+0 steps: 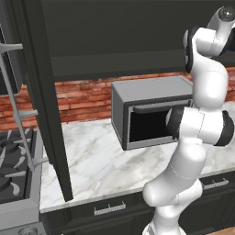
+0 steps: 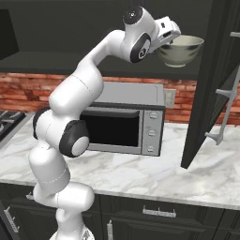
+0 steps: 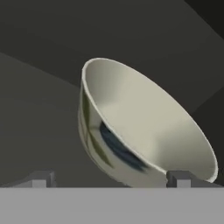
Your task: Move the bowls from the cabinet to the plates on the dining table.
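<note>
The arm (image 2: 75, 98) reaches up from the base to the open cabinet (image 2: 208, 89) above the counter (image 2: 140, 173). The gripper (image 3: 111, 178) is at the shelf level, right beside the grey-green bowl (image 2: 180, 50), which sits upright on the dark shelf inside the cabinet, above and to the right of the microwave (image 2: 123, 123).

In the hand view the bowl (image 3: 140, 127) looks tilted because the camera is rolled; its cream rim and pale inside face the lens, with the mottled green outside below. The 2 fingertips (image 3: 41, 178) stand wide apart, 1 well clear of the bowl and the other at its rim. Whether that tip touches the rim is hard to tell from here. Nothing is pinched between them.

In the right base view the hand (image 2: 165, 29) meets the bowl's left side near its rim. One cabinet door (image 2: 220, 84) hangs open at the right, its silver bar handle (image 2: 229, 84) facing out.

In the left base view the other open door (image 1: 43, 101) stands at the left with its handle (image 1: 18, 110), beside the stove (image 1: 16, 170). A red brick wall (image 1: 87, 96) runs behind the microwave (image 1: 151, 112), and dark drawers (image 2: 159, 213) sit under the marble counter.
</note>
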Robot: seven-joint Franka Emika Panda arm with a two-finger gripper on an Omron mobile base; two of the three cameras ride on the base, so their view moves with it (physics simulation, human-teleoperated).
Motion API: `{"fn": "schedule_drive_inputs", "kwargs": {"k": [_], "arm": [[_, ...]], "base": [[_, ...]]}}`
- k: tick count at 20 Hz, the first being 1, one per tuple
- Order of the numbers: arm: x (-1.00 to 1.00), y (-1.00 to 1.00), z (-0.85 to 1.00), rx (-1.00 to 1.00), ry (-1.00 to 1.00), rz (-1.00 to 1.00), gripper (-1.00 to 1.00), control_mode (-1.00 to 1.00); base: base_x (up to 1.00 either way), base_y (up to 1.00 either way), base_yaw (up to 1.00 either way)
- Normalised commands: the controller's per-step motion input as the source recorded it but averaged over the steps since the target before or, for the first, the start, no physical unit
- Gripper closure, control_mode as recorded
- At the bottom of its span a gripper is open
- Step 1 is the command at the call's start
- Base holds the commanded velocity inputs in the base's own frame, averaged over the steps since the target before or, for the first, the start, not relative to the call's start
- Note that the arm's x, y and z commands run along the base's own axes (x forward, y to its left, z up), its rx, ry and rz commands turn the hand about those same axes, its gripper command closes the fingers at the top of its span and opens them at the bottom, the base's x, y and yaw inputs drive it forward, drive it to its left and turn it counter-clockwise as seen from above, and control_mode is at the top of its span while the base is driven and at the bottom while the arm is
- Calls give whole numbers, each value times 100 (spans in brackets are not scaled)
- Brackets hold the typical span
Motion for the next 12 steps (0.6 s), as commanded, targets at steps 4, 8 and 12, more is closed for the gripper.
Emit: {"fn": "schedule_drive_inputs", "kwargs": {"k": [4, 8, 12], "arm": [[53, -8, 0, 0, 1, 0, -100, -100], [52, -15, 0, 0, 2, 0, -100, -100], [6, -7, 0, 0, 0, 0, -100, -100]], "base": [[0, 0, 0], [0, 0, 0], [0, 0, 0]]}}
